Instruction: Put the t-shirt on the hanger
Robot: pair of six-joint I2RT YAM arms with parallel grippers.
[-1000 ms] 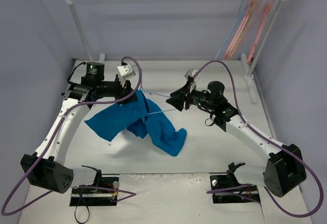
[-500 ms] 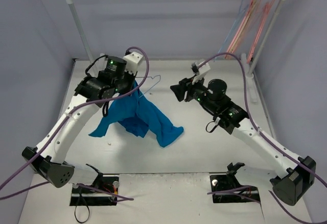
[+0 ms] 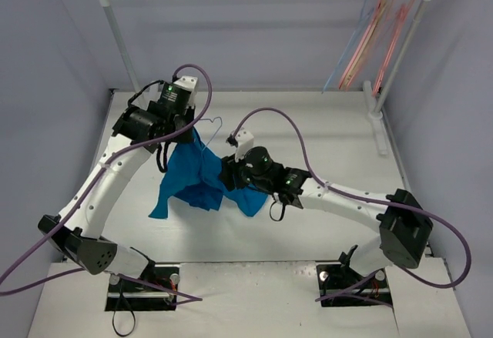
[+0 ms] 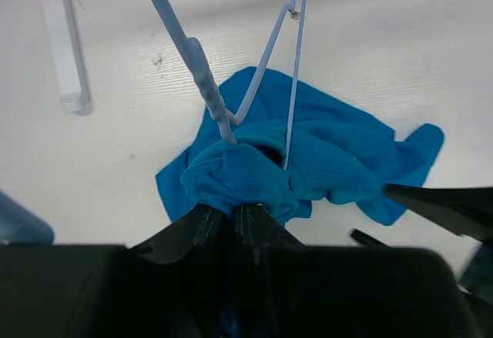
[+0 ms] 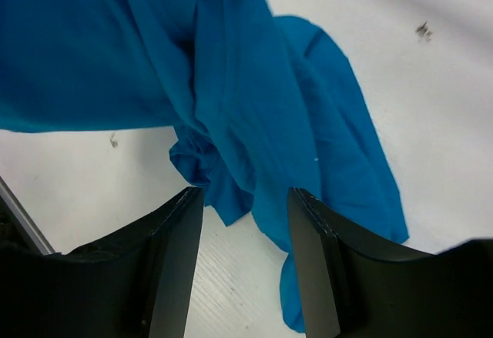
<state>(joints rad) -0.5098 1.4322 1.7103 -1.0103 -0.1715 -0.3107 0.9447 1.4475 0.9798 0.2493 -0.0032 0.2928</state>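
- Holding t-shirt [image 4: 323,161] bunched in my shut left claw [image 4: 235,219], over the table [image 4: 400,45]; hanger [image 4: 293,76] wire enters the bunch.
- My right claw [image 5: 243,197] part-open, empty, beside drooping cloth.
- Limp, light cloth: I'd take a free edge.

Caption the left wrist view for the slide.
Left gripper shut on the bunched bright-blue fabric t-shirt, thin light-blue wire hanger threading into the folds, above the white table.

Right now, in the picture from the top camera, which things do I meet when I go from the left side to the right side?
The rack's left post → the t-shirt → the pink hangers on the rail.
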